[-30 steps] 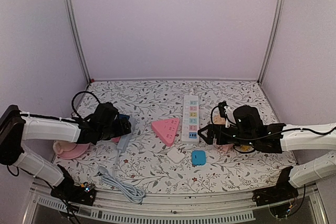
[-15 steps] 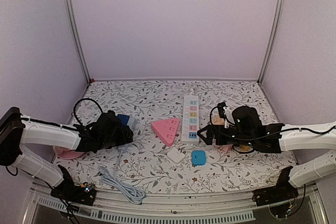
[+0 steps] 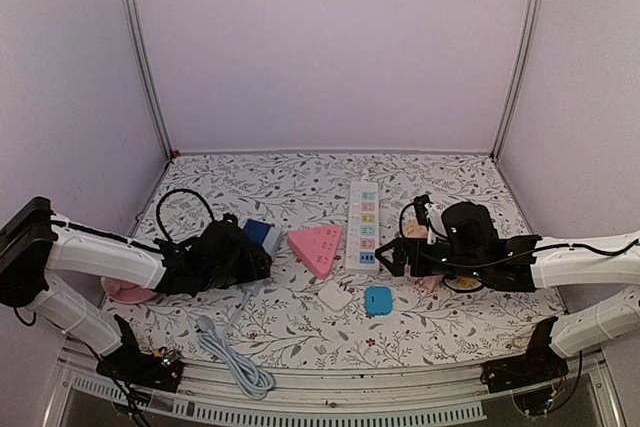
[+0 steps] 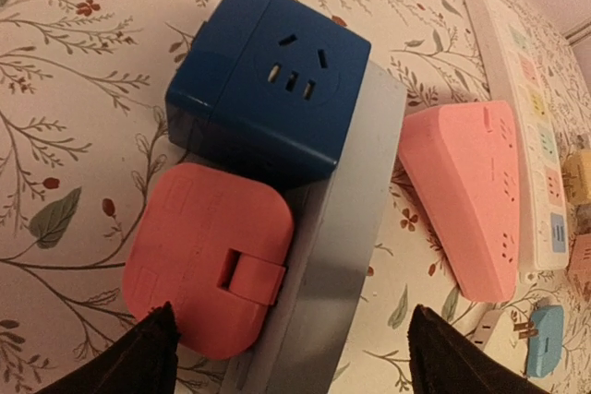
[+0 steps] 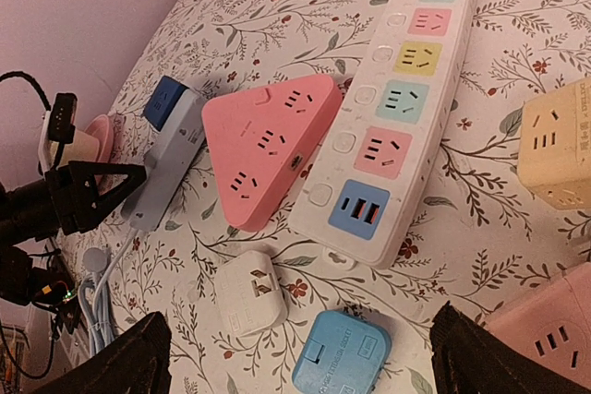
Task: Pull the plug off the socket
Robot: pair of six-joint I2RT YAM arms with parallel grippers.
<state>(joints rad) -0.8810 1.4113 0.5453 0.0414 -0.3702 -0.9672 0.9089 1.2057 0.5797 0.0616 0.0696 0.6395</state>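
The left wrist view looks down on a grey socket strip carrying a dark blue cube adapter and a flat coral-red plug. My left gripper hovers open just above, one fingertip by the red plug's near corner, the other right of the strip. From above, the left gripper covers part of the strip, and the blue cube and the rest of the strip show. My right gripper is open over a white plug and a light blue plug, holding nothing.
A pink triangular socket lies right of the grey strip, then a long white power strip. Yellow and pink cube adapters sit by my right gripper. The grey cable coils near the front edge.
My left arm has moved right, over the grey strip, and its jaws have narrowed a little. The strip with the blue cube has shifted slightly right. The right arm is still.
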